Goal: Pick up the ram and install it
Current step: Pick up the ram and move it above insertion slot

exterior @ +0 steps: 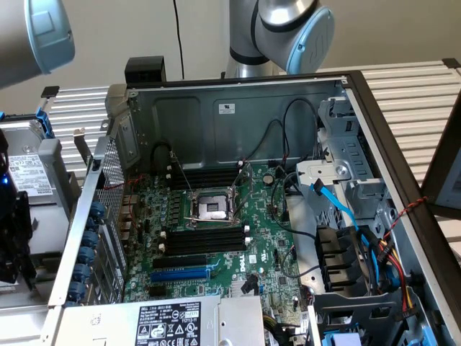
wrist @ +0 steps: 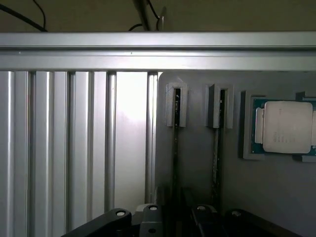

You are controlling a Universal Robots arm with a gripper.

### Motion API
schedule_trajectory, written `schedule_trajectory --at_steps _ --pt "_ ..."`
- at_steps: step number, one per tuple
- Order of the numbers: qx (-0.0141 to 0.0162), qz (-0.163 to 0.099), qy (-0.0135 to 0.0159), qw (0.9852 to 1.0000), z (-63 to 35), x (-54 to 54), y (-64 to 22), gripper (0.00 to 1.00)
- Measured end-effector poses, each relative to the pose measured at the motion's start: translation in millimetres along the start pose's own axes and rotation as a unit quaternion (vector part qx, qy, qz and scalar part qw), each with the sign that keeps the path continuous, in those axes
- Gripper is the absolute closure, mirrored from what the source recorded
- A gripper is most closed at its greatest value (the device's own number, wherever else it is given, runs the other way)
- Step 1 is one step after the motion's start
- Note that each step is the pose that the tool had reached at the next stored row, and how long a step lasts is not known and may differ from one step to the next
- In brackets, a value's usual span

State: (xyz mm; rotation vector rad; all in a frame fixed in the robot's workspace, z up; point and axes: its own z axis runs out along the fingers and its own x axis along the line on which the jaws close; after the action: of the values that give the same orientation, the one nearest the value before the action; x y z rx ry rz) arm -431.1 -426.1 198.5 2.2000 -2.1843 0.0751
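Wrist view has the ram standing edge-on in a slot of a gray holder, with a second stick in the neighbouring slot, a processor beyond that, and ribbed aluminium table alongside. The gripper straddles the ram's end; whether it is clamped I cannot tell. In the exterior view, the open computer case walls in the black memory slots, clear overhead, with a blue cable crowding the exterior view's right.
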Motion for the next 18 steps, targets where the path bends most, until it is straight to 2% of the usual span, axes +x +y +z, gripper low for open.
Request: schedule_trajectory --at_steps 4,5,15,18 --pt "0.0 0.0 0.0 1.0 0.0 0.0 0.0 0.75" --pt "-0.0001 0.0 0.0 1.0 0.0 0.0 0.1 0.82" --pt "-0.0001 0.0 0.0 1.0 0.5 0.0 0.0 0.82" --pt "-0.0001 0.0 0.0001 1.0 0.6 0.0 0.0 0.88"
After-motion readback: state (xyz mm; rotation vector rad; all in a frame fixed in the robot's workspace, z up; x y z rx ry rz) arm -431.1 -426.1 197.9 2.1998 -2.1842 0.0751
